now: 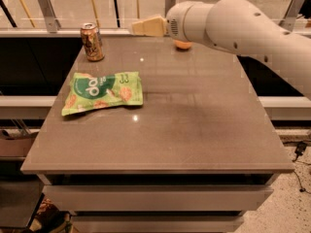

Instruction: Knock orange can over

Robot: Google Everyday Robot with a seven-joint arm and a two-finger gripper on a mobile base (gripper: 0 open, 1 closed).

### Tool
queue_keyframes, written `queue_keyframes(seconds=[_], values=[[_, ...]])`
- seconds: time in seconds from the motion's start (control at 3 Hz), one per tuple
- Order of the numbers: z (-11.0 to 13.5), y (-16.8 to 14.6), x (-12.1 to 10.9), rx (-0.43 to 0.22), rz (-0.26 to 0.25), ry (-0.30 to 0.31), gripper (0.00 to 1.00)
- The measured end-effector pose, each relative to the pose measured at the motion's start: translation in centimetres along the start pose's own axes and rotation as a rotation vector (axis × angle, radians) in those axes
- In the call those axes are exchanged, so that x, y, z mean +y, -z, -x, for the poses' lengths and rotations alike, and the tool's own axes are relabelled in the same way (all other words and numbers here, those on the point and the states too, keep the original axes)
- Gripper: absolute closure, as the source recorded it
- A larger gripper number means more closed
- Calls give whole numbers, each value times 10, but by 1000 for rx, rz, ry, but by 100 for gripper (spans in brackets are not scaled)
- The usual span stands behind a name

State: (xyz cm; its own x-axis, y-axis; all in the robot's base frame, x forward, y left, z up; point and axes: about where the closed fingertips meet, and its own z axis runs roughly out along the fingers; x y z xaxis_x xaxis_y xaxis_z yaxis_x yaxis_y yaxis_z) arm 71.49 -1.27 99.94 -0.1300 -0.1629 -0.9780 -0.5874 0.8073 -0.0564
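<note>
The orange can (92, 42) stands upright at the far left corner of the grey table (160, 125). It has an orange-brown patterned label and a silver top. My gripper (138, 28) has cream-coloured fingers that point left. It hovers above the table's far edge, to the right of the can and clear of it, at about the height of the can's top. The white arm (243, 28) reaches in from the right.
A flat green snack bag (103, 92) lies on the left part of the table, in front of the can. An orange ball-like fruit (182, 44) sits at the far edge, mostly hidden behind the arm. A railing with upright posts runs behind the table.
</note>
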Motion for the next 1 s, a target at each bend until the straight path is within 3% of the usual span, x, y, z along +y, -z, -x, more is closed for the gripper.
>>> queue_keyframes(seconds=[0.33,1.0], values=[[1,-30,1,-1,43,3,0],[-10,-89,19,78,181,-2,0]])
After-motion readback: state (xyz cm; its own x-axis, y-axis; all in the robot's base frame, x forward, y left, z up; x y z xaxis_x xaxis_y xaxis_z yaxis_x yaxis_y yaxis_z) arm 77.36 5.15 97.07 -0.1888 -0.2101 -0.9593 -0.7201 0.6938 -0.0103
